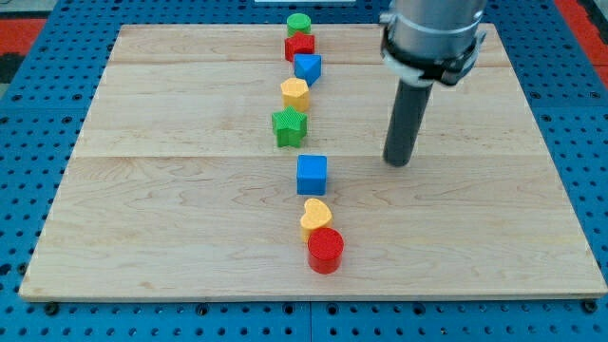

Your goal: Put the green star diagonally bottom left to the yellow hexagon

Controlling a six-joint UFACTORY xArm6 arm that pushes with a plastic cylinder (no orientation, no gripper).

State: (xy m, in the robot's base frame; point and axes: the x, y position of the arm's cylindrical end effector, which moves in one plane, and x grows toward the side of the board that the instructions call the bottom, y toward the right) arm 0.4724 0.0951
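Note:
The green star sits near the board's middle, just below and slightly left of the yellow hexagon, close to touching it. My tip rests on the board well to the right of the green star and above right of the blue cube. It touches no block.
A column of blocks runs down the board's middle: a green cylinder, a red star, a blue block at the top; a yellow heart and a red cylinder at the bottom. The wooden board lies on a blue pegboard.

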